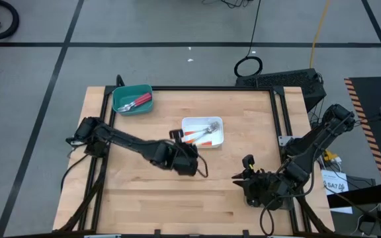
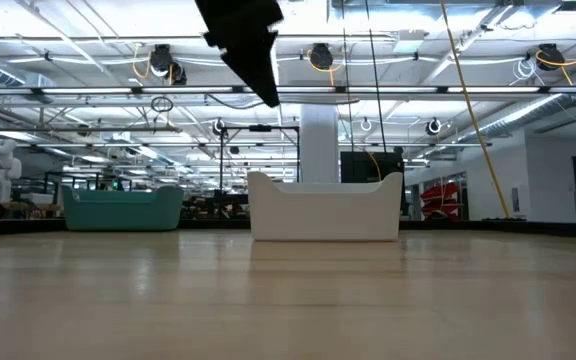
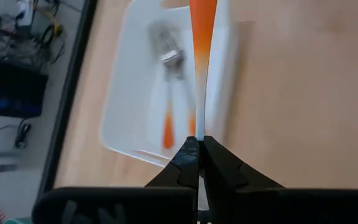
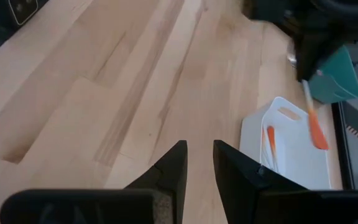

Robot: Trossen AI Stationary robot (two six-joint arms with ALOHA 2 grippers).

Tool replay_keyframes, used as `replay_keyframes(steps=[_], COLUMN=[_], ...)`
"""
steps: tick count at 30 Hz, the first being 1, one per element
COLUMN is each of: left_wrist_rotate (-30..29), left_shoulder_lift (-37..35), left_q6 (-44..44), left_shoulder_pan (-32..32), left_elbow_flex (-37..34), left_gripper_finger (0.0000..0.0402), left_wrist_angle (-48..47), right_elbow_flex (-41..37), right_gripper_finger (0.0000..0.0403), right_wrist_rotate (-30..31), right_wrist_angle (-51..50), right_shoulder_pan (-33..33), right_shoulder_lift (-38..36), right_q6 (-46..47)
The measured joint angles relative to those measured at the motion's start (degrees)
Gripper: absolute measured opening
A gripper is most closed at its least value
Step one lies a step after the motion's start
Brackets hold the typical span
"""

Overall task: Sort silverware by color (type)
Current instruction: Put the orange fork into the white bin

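table: wooden, bears both trays | teal tray: red forks held | white tray: orange forks held | left gripper: pinched on orange-handled fork, raised beside white tray | right gripper: spread, idle near table edge | step judged: orange fork delivery; next: centring over white tray, release

— Where do we have open room?

— Bare counter across the near half and down the left side.

— What blocks us?

— The left gripper hangs just beside the white tray mid-counter, the teal tray fills the far left corner, and the right gripper sits at the near right edge.
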Motion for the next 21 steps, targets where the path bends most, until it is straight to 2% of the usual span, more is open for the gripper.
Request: replay_keyframes(steps=[4,10,21], left_wrist_rotate=[0.0,0.3,3.2], left_shoulder_lift=[0.0,0.0,2.4], left_q6=[2.3,-2.2,1.2], left_shoulder_pan=[3.9,9.2,12.2], left_elbow_flex=[0.0,0.0,-0.1], left_gripper_finger=[0.0009,0.0011,0.0029], left_wrist_angle=[0.2,0.6,7.6], right_elbow_flex=[0.0,0.0,0.0], right_gripper_finger=[0.0075,0.0075,0.0075], right_wrist_rotate=[-0.2,-0.4,-0.7], right_wrist_angle=[0.0,-0.2,-1.4], right_shoulder_pan=[0.0,0.0,0.1], right_shoulder_lift=[0.0,0.0,0.0], right_q6=[2.0,6.6,8.1])
